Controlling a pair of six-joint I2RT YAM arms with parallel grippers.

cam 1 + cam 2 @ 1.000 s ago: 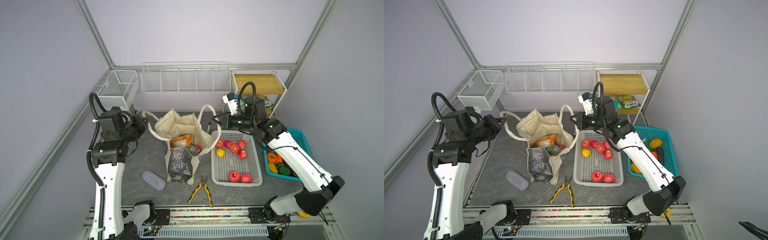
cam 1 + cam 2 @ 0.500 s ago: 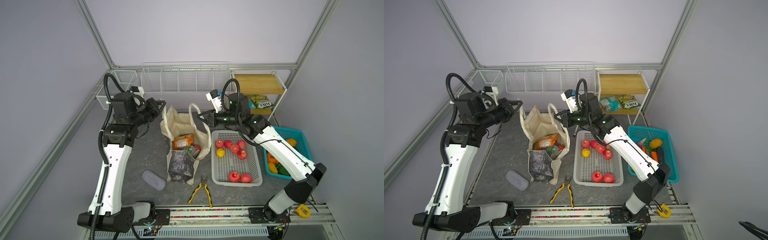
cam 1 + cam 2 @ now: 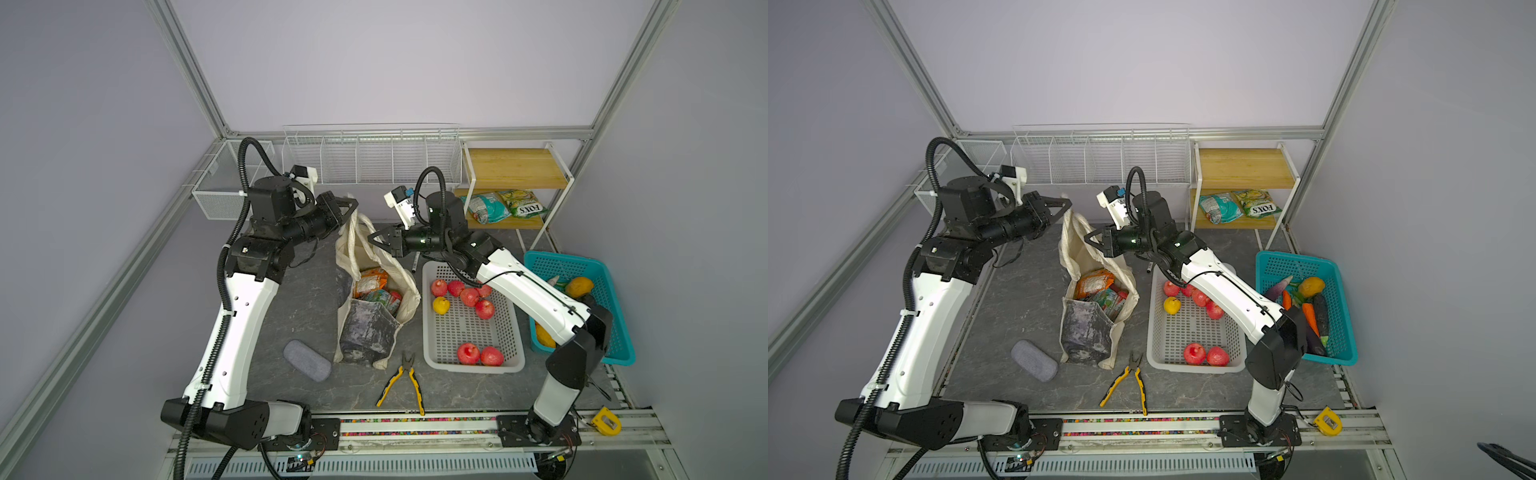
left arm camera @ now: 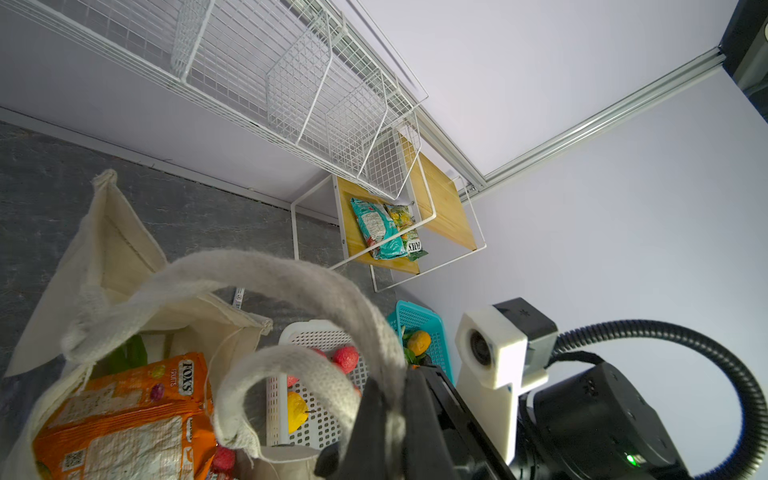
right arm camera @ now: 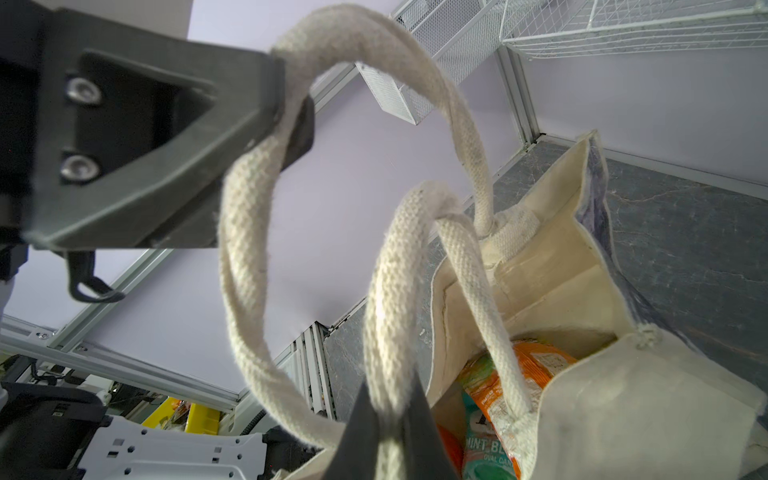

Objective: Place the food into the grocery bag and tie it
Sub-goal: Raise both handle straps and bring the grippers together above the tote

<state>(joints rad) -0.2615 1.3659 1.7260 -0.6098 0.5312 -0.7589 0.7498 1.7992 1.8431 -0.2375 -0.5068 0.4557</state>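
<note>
Both top views: dark grey marbled table (image 3: 286, 316), lilac walls (image 3: 374, 62), alu frame (image 3: 199, 83), white wire rack (image 3: 370, 160) along the back wall, wood shelf (image 3: 513, 168) back right w/ two FOX'S pkts (image 3: 503, 205) on its lower board. Left arm climbs from the front rail (image 3: 415, 428), elbow bent, forearm about level. The left gripper (image 3: 352, 205) points right, fingers shut on a cream strap of the grocery bag (image 3: 365, 332). Right arm arches over the white basket (image 3: 473, 365). The right gripper (image 3: 371, 240) points left, tips just beside the left tips and nearer the front, likewise pinched on a strap. Bag sits on the table under and in front of both fingertip pairs, long axis front-to-back, mouth up, dark mottled panel at the front end, straps held up at the back end. Orange pkt (image 3: 371, 282) inside it; red apples (image 3: 467, 295) in the white basket, below the right forearm. Pliers (image 3: 401, 384) & grey case (image 3: 306, 365) lie well in front of the fingers; teal basket (image 3: 619, 332) far to their right. Left wrist view: two strap loops rise from the bag mouth into closed black fingers (image 4: 424, 419); can't tell whose each finger is. Right arm's cam housing (image 4: 494, 345) sits just behind. Right wrist view: left gripper's fingers (image 5: 166, 137) clamp one loop, the right gripper's own tips (image 5: 361, 440) pinch the other. The loops overlap beside the right tips; bag mouth open beyond, orange pkt & teal pkt (image 5: 486, 453) showing.
</note>
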